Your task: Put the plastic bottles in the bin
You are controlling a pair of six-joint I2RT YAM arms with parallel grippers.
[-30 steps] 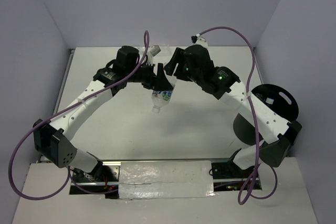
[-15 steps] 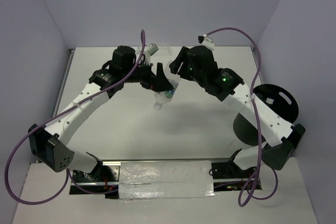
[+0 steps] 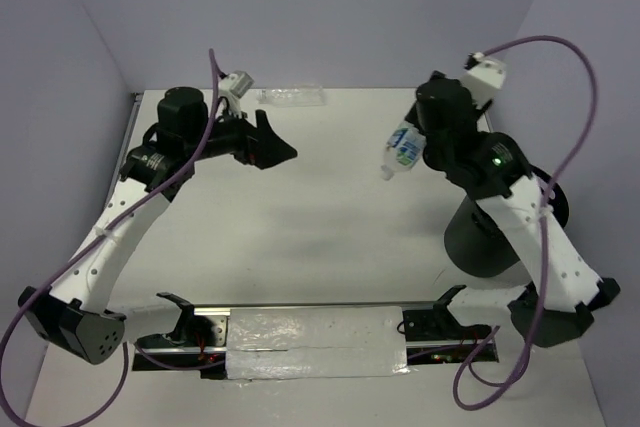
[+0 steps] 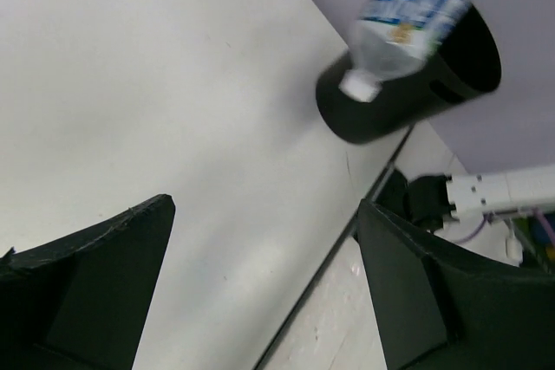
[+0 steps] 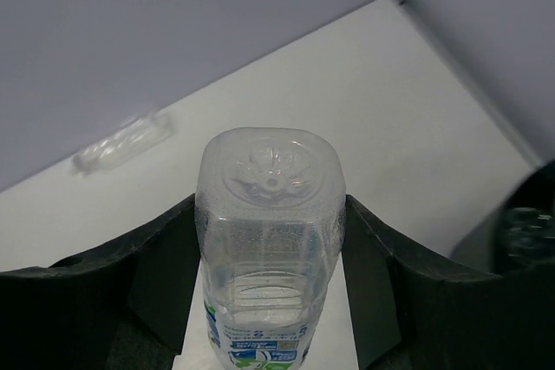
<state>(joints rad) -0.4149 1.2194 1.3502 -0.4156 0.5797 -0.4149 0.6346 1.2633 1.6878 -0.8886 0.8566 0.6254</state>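
My right gripper [image 3: 408,143] is shut on a clear plastic bottle [image 3: 402,148] with a blue-and-white label, held cap down in the air left of the bin [image 3: 474,243]. In the right wrist view the bottle's base [image 5: 270,181] faces the camera between both black fingers [image 5: 165,257]. The black bin stands at the table's right edge, partly hidden by the right arm. Something clear shows inside it [image 5: 525,223]. My left gripper [image 3: 278,142] hangs open and empty above the table's left middle. From the left wrist the held bottle [image 4: 414,8] appears in front of the bin [image 4: 451,75]. A second clear bottle [image 3: 290,97] lies at the table's back edge.
The lying bottle [image 5: 121,145] rests close to the back wall. The table's right edge [image 4: 347,205] runs just beside the bin. Purple cables loop over both arms. A foil-covered strip [image 3: 315,342] sits at the near edge between the arm bases.
The left gripper opened, let go of the labelled bottle and drew back to the left. The right gripper closed on the bottle and carried it right, toward the bin.
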